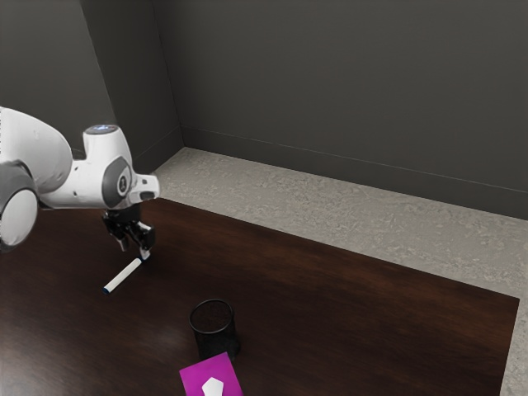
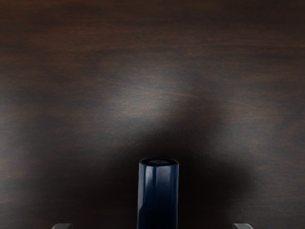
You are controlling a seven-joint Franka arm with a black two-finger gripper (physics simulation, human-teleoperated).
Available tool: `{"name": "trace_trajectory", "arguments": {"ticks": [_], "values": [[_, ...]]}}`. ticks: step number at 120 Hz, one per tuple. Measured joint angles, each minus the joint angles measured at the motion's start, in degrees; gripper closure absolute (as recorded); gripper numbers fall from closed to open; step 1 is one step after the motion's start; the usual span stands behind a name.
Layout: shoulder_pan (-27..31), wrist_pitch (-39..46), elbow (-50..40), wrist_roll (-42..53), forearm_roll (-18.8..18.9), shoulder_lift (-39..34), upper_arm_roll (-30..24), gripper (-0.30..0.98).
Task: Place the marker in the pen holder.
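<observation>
Dark grey walls (image 1: 346,74) rise at the back of the exterior view, and below them spreads the bench (image 1: 346,289), a dark brown wood top with a soft sheen. Behind it runs a strip of pale, mottled floor (image 1: 289,191).

The white and grey arm (image 1: 70,183) comes in from the exterior view's left, its hand angled down over the bench. At its end is the black claw (image 1: 135,250), low over the wood and spread: in the wrist view its fingertips (image 2: 62,226) stand wide apart, with a gap on each side of the marker (image 1: 124,275) between them.

The pen holder (image 1: 214,340), a black round cup, stands upright on the bench, toward the exterior view's right from the claw and well apart from it. Near the cup is a magenta item (image 1: 198,377) with a white shape (image 1: 213,387) on it.

The marker lies on the bench outside the cup, white-bodied with dark blue ends. One blue end (image 2: 157,195) is just under the claw; the other points away from it.
</observation>
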Motion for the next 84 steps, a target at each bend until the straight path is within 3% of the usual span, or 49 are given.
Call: {"name": "trace_trajectory", "arguments": {"ticks": [84], "values": [[-0.07,1.55,-3.13,14.73,-2.48,-0.18,0.02,0.29]]}}
